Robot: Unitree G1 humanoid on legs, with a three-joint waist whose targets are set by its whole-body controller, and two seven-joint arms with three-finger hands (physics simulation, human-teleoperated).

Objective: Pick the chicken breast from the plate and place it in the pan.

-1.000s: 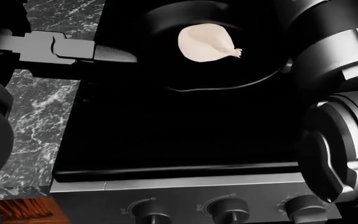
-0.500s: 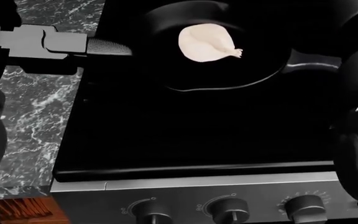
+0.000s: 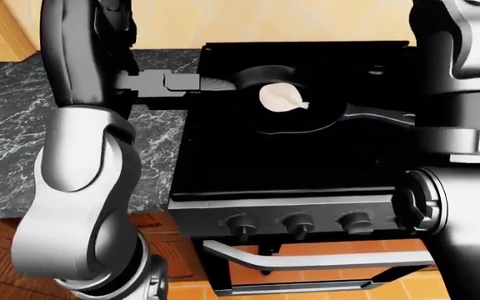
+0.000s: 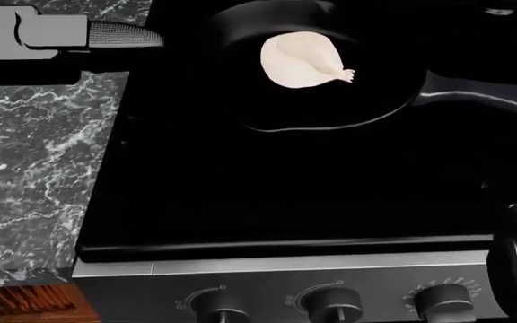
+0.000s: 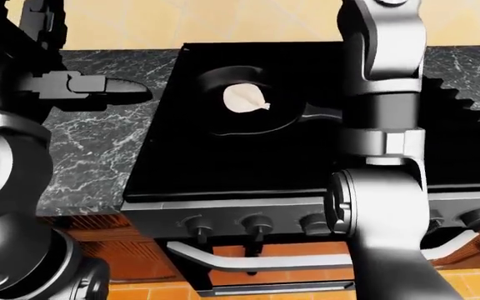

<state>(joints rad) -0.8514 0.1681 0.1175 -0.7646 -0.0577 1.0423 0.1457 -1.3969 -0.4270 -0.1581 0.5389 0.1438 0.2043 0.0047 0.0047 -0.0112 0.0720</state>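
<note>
Pale chicken breast (image 4: 300, 60) is lying inside the black pan (image 4: 240, 101) on the stove (image 4: 240, 202), upper centre of the head view, so the placing is looking done. Left robot hand (image 5: 119, 92) is hovering over the marble counter (image 4: 43, 168) at upper left, gripping nothing, though its finger spread is unclear; the right robot hand is showing nowhere, and no plate is visible.

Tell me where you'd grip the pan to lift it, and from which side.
Take the pan by its long handle, which sticks out toward the head view's right, clear of the chicken breast inside. Probably approach from the right, fingers closing across its narrow width.
</note>
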